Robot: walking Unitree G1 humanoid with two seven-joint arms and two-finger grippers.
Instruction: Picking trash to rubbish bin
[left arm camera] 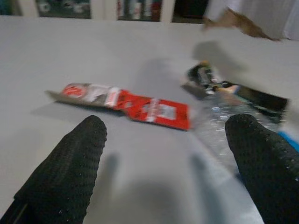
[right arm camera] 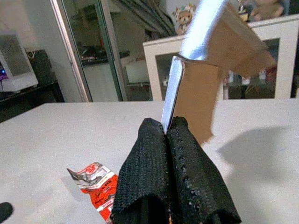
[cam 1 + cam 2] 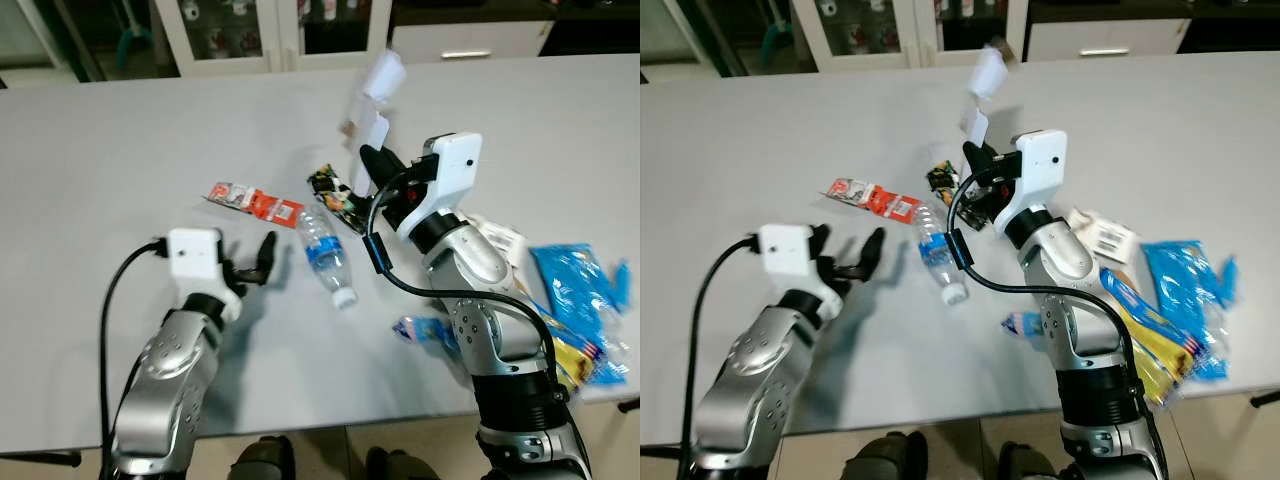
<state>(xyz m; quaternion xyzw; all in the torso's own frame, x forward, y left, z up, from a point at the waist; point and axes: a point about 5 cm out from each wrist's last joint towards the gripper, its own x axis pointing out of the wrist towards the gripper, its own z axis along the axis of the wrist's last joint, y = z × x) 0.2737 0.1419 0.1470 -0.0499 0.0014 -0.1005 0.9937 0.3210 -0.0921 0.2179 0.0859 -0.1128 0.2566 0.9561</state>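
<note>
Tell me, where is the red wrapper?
The red wrapper lies flat on the table, just ahead of the open left pincer, beside the plastic bottle.

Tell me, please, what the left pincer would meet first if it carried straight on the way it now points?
Probably the red wrapper, lying just ahead between the open left pincer's finger lines; the plastic bottle sits slightly to its right. Depth is uncertain.

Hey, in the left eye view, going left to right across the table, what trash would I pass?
Red wrapper → plastic bottle → dark snack wrapper → white carton → blue packet.
</note>
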